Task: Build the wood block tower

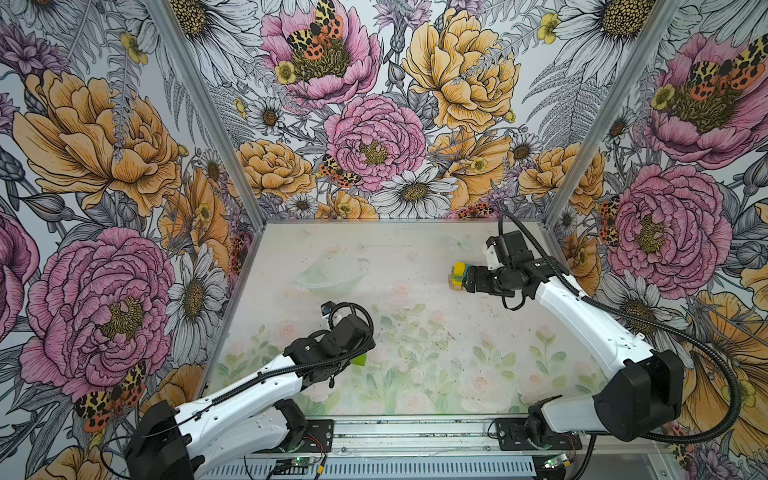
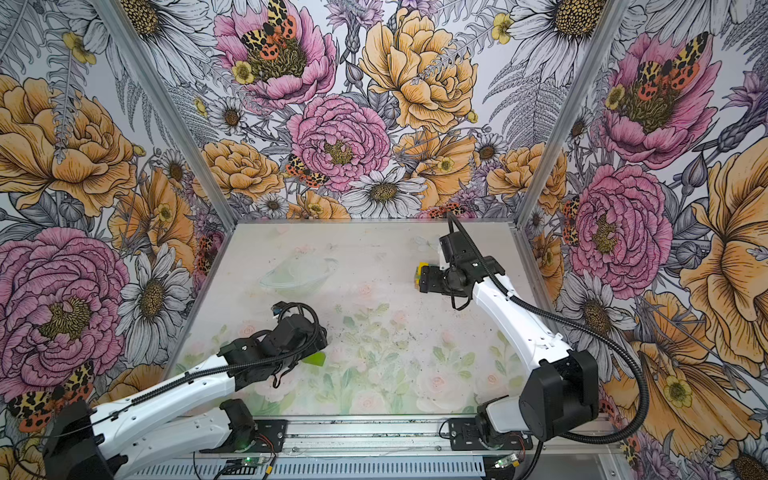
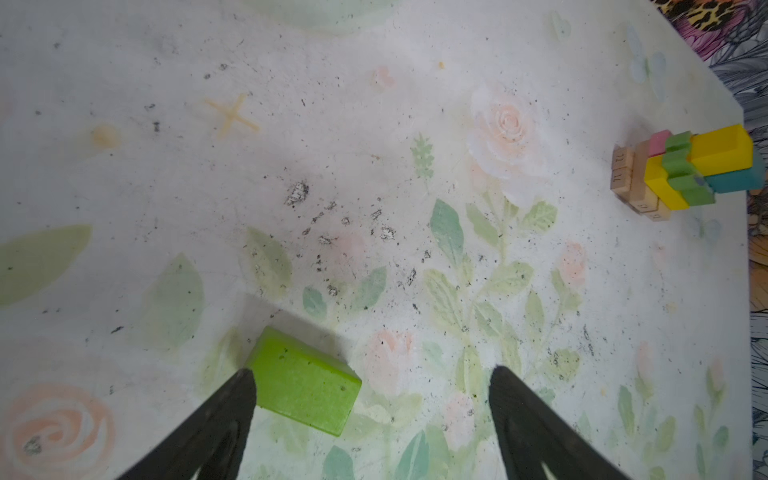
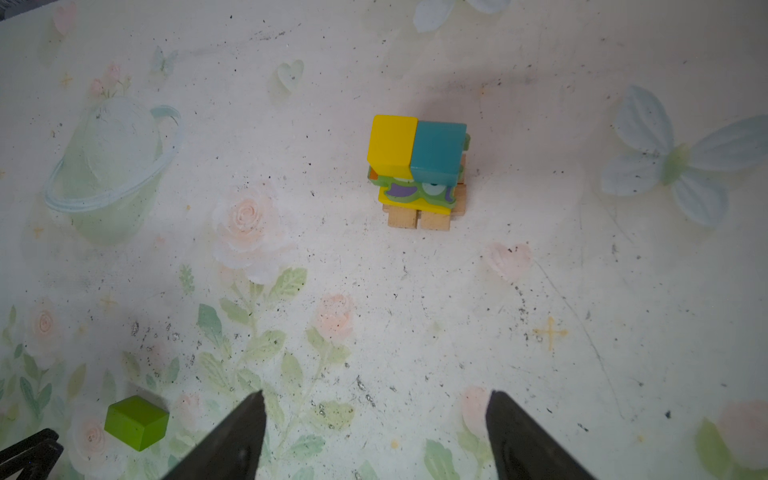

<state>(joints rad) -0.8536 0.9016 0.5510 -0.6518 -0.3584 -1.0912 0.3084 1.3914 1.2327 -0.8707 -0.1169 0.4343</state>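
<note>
The lime-green block [image 3: 303, 382] lies flat on the counter [image 1: 415, 291], in the near left part, apart from the rest. In both top views the left arm's wrist hides most of it and only a corner shows [image 1: 359, 359]. In the left wrist view its long axis runs slantwise to the gap of the left claw [image 3: 374, 372], whose jaws stand wide apart. One end of the block sits at one finger [image 3: 232, 415]; whether they touch I cannot tell. The other finger is well clear of it. Nothing is gripped.

The tower [image 4: 419, 166] stands upright at the far right of the counter. At its base lie plain tan bars [image 4: 417, 218], two of them side by side with their ends toward the right wrist camera, and another crosswise beneath. Above these come a yellow block, a pink piece [image 3: 658, 142] and a green owl-printed piece [image 4: 419, 191]. On top, a yellow block [image 4: 392, 143] and a teal block [image 4: 438, 151] lie touching, with their long axes parallel.

The right claw [image 4: 376, 392] has its jaws apart and empty, pointing at the tower. In the right wrist view the tower is well clear of the fingertips.
</note>
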